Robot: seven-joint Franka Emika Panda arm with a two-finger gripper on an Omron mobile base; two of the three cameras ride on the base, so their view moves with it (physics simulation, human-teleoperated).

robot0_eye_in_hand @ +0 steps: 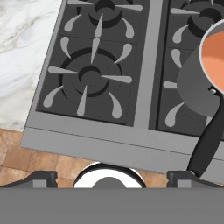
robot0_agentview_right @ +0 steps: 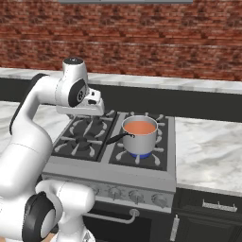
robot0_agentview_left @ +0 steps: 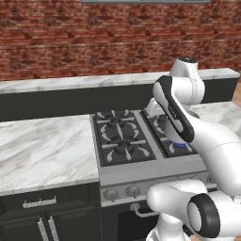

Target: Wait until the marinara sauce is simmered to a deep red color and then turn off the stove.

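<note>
I see one stove (robot0_agentview_right: 113, 142) with four burner grates and a row of front knobs. One steel saucepan (robot0_agentview_right: 139, 135) sits on its front right burner, holding pale orange-red marinara sauce (robot0_agentview_right: 139, 127). My gripper (robot0_eye_in_hand: 111, 177) hangs released above the stove's front edge.

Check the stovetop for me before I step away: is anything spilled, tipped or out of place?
Nothing stands out. The saucepan sits upright on the stove's front right burner over a blue flame, the orange-red marinara sauce inside it, with no spill on the grates.
</note>
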